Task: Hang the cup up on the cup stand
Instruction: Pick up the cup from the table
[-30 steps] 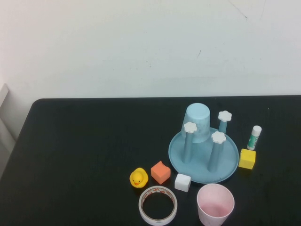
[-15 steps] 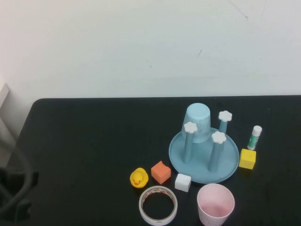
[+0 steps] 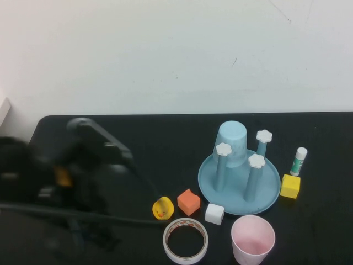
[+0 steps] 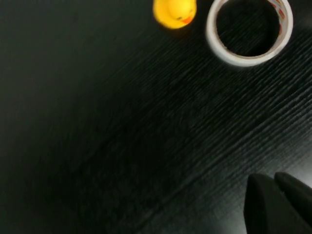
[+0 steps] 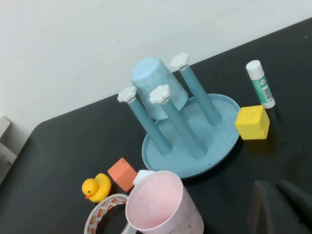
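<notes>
Pink and open-mouthed, the cup [image 3: 252, 240] stands upright on the black desk [image 3: 165, 138], just in front of the cup stand [image 3: 239, 179] on the robot's side, its rim close to the stand's dish but apart from it. On that stand a light blue cup [image 3: 231, 143] hangs upside down over a far peg, while three pegs with white flower caps stand bare. A white cube [image 3: 214, 213] sits at the stand's near-left edge, with an orange block [image 3: 188, 201] and a yellow duck [image 3: 162, 208] further to the left of the stand. A tape roll [image 3: 185, 240] lies flat left of the cup. To the right of the stand sit a yellow cube [image 3: 290, 186] and an upright glue stick [image 3: 298, 161].

The left end effector [image 4: 278, 202] hangs over bare desk well to the left of the stand, arm blurred; it is closed on nothing. The right end effector [image 5: 280, 207] hovers on the robot's side of the stand, near the cup, holding nothing that I can see, and it is closed too.
</notes>
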`<control>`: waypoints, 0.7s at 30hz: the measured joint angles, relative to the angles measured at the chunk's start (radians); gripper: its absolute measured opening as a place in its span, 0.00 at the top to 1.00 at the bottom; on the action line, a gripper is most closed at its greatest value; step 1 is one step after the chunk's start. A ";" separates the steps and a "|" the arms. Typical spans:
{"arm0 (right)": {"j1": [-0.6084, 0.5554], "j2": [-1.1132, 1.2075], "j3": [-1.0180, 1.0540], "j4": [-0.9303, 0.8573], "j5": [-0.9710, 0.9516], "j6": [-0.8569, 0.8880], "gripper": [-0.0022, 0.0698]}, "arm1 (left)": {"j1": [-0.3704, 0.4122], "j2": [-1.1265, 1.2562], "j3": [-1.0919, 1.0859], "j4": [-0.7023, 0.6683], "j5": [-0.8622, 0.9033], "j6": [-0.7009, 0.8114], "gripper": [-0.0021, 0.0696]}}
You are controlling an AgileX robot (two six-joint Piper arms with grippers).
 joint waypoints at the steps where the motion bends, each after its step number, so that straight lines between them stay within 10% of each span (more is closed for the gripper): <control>1: 0.000 0.000 0.000 0.002 0.000 -0.006 0.97 | -0.043 0.033 -0.024 0.036 -0.004 -0.030 0.97; 15: 0.000 0.000 0.000 0.046 0.003 -0.075 0.97 | -0.353 0.527 -0.458 0.225 0.034 -0.228 0.96; 21: 0.000 0.000 0.000 0.063 0.005 -0.104 0.97 | -0.362 0.757 -0.731 0.123 0.231 -0.228 0.55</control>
